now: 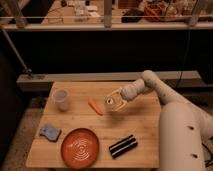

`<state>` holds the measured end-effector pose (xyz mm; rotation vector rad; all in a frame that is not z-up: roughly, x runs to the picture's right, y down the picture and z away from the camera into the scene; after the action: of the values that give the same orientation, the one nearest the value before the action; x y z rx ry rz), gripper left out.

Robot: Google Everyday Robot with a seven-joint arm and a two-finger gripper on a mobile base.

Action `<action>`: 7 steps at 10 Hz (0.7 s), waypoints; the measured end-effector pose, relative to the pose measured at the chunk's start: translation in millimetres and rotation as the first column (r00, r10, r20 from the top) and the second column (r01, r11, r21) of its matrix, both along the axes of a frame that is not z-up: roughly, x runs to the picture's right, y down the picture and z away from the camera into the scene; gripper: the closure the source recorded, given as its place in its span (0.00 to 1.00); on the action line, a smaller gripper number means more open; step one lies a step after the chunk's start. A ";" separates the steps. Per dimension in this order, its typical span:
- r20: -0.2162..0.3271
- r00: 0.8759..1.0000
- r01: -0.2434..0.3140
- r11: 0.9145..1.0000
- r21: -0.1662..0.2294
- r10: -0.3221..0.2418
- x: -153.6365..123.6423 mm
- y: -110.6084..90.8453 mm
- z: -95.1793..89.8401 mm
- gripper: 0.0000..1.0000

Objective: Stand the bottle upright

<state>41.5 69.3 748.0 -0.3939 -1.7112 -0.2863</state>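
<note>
The small pale tan bottle [111, 103] hangs tilted well above the wooden table [95, 125], its whitish round cap facing the camera and lower left. My gripper [116, 100] reaches in from the right on the white arm [155, 90] and is shut on the bottle, one finger above and one below it. The bottle sits right of the orange carrot [95, 106], with a small gap between them.
A clear plastic cup [61, 99] stands at the table's left. Near the front lie an orange ridged plate [80, 147], a blue sponge [50, 132] and a black striped packet [123, 145]. The robot's white body [182, 140] fills the right side.
</note>
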 end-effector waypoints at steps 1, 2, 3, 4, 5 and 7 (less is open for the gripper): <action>0.003 1.000 -0.003 1.000 0.006 0.003 -1.1 -0.7 -1.0 0.95; 0.005 1.000 -0.007 1.000 0.012 0.007 -2.5 -1.8 -1.7 0.95; 0.008 1.000 -0.008 1.000 0.017 0.008 -4.4 -2.5 -2.3 0.95; 0.011 1.000 -0.009 1.000 0.023 0.009 -6.2 -3.2 -3.0 0.95; 0.014 1.000 -0.012 1.000 0.027 0.012 -7.4 -4.0 -3.8 0.95; 0.019 1.000 -0.018 0.999 0.039 0.017 -8.6 -6.3 -5.7 0.95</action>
<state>32.9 63.1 742.3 -0.3482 -1.7236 -0.3115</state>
